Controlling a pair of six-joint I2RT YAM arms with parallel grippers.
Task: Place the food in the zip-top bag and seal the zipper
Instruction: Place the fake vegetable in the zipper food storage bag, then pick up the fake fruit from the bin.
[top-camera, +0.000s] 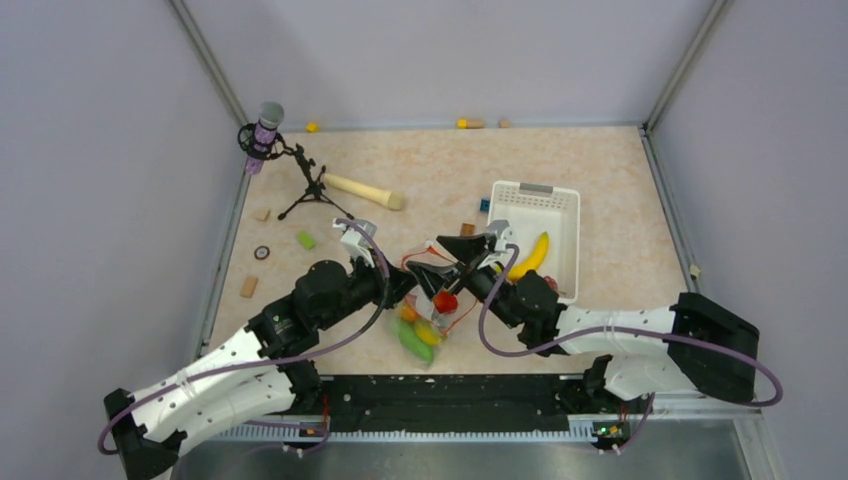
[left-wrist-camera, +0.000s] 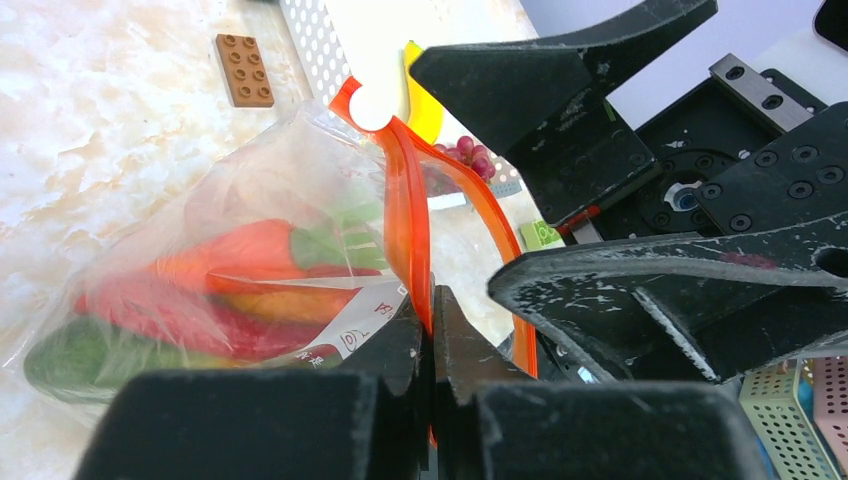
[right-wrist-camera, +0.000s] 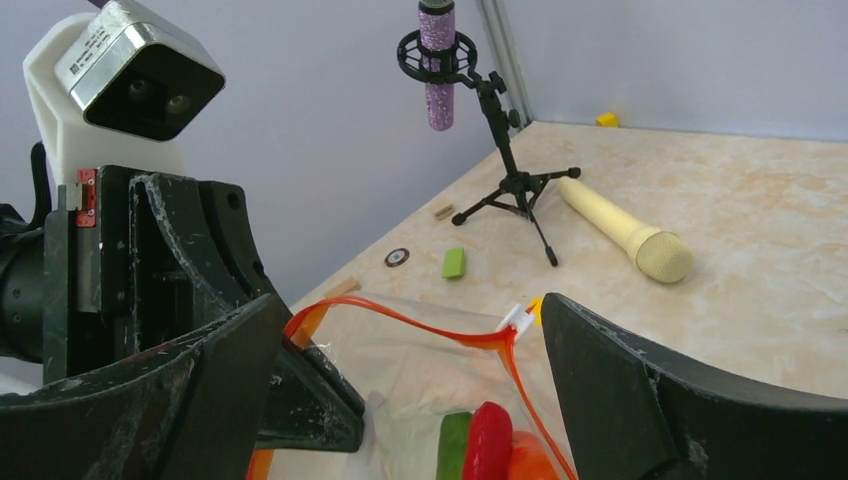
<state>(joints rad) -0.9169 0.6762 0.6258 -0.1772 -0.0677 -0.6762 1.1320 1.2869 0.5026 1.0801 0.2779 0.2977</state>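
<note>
The zip-top bag (top-camera: 432, 322) lies at the table's front centre with its mouth held open. Inside are food pieces: a green cucumber (top-camera: 413, 343), a yellow piece (top-camera: 426, 330) and a red piece (top-camera: 445, 300); the red pepper (right-wrist-camera: 487, 440) shows through the mouth. My left gripper (left-wrist-camera: 432, 318) is shut on the orange-red zipper (left-wrist-camera: 408, 190) at one end of the mouth. My right gripper (right-wrist-camera: 410, 310) is open and empty, its fingers straddling the bag mouth near the white slider (right-wrist-camera: 515, 320). A yellow banana (top-camera: 533, 255) lies in the white basket.
The white perforated basket (top-camera: 560, 205) stands right of the bag. A tan stick (top-camera: 365, 190) and a microphone on a tripod (top-camera: 265, 130) are at the back left. A green block (top-camera: 305, 240) and a brown block (top-camera: 248, 287) lie on the left.
</note>
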